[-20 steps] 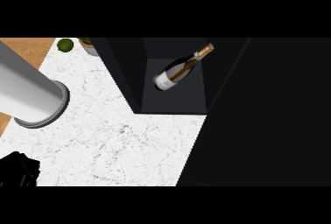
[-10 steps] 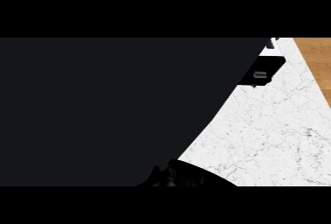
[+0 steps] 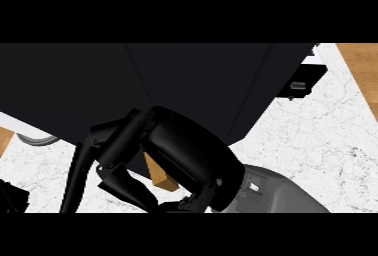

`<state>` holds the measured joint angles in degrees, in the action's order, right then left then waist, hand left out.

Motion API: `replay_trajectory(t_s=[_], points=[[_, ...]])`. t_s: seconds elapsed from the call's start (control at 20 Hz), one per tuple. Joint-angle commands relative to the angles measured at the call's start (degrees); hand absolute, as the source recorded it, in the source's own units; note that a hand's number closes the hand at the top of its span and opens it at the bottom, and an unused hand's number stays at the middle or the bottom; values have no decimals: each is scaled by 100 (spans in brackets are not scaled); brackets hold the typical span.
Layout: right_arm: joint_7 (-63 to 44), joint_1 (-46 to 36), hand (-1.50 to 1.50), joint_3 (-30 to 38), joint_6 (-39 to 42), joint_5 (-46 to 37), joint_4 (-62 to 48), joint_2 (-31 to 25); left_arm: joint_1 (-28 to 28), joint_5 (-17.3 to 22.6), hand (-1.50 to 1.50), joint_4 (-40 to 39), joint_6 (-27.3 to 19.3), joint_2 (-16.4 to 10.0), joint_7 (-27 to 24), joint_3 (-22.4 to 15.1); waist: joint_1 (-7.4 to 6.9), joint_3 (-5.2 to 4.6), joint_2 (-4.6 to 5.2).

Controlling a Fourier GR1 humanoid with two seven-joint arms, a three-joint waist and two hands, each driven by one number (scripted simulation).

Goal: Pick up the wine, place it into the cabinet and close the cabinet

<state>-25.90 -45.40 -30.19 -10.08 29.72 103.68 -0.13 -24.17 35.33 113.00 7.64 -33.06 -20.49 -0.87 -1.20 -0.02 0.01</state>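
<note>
The black cabinet (image 3: pixel 111 85) fills the upper left and middle of the head view; its dark faces meet at an edge (image 3: pixel 140 75), and I cannot see inside. No wine bottle shows. My right hand (image 3: pixel 184 155) is in the lower middle, back toward me, right by the cabinet's lower edge. Its fingers (image 3: pixel 81 165) hang relaxed down to the left and hold nothing. Its grey forearm (image 3: pixel 280 192) comes in from the lower right. A black bit of my left hand (image 3: pixel 9 197) shows at the lower left edge.
The white marble counter (image 3: pixel 317 145) lies to the right. A small black and grey object (image 3: pixel 304 82) stands by the cabinet's upper right corner. A grey round thing (image 3: pixel 33 137) peeks out at the left. Wood (image 3: pixel 362 70) shows at far right, and a tan block (image 3: pixel 164 177) lies behind my fingers.
The cabinet door has swung. The wine bottle lay inside the open cabinet a second ago and is now out of sight. My right hand has come into view in front of the cabinet.
</note>
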Motion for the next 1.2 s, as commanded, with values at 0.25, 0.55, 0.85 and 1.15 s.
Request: replay_trajectory(t_s=[0.25, 0.55, 0.85, 1.15], points=[[498, -723, 150, 808, 231, 620, -1647, 12, 292, -206, 150, -96, 53, 328, 280, 61, 33, 1, 11], [1068, -274, 150, 550, 280, 427, -2167, 12, -387, -388, 150, 496, 272, 467, 299, 167, 10, 3, -6], [1734, -294, 150, 1333, 1286, 295, -3364, -172, 159, -526, 150, -69, 396, 581, 333, 249, 43, 2, 20], [1977, -739, 150, 1609, 1338, 100, -4044, -187, 111, -392, 150, 143, 440, 538, 555, 332, -25, 0, 34]])
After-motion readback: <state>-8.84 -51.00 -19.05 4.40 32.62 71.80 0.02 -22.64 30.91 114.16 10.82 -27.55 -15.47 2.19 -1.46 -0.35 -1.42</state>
